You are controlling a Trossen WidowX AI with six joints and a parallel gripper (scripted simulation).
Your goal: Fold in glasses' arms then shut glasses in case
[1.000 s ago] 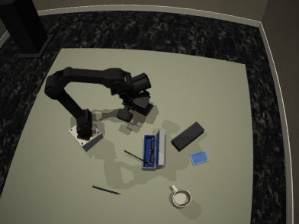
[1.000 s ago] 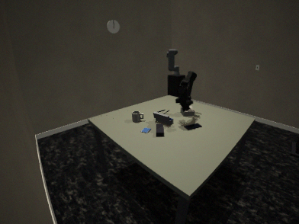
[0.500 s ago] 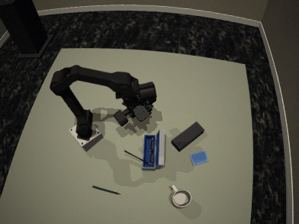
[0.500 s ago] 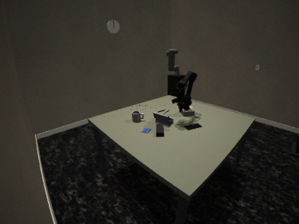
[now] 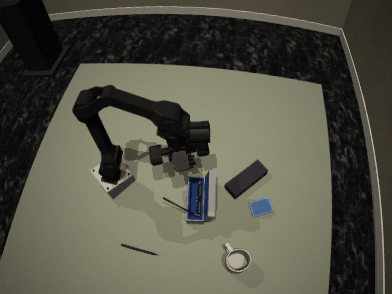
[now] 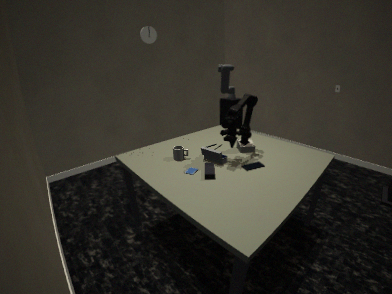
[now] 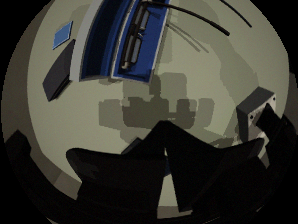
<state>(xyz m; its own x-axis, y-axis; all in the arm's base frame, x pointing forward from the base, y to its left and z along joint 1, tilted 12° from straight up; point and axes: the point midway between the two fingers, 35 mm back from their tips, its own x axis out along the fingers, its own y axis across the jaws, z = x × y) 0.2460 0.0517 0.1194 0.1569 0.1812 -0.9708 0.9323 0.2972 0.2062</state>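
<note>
In the wrist view the top edge crops the open case [image 5: 195,200] [image 6: 213,154] [image 7: 143,65] and the glasses [image 5: 199,198] [image 7: 132,45]; in the exterior view the raised lid [image 5: 211,195] [image 6: 213,154] [image 7: 92,40] hides the frame; the hand [image 5: 192,161] [image 6: 231,144] [image 7: 163,125] is clenched on nothing, hovering above the table [image 5: 280,130] [image 6: 250,210] [image 7: 60,125], beyond the case's far end in the top view; one glasses arm sticks out left.

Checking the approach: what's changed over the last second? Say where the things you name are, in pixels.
The arm has swung the pincer [image 5: 183,161] [image 6: 232,144] [image 7: 163,125] closer to the case [image 5: 191,200] [image 6: 214,155] [image 7: 153,56]. It is shut on nothing; no sign anything was taken or released. Case still open, glasses [image 5: 199,198] [image 7: 132,47] still inside with one arm unfolded; both unmoved.
</note>
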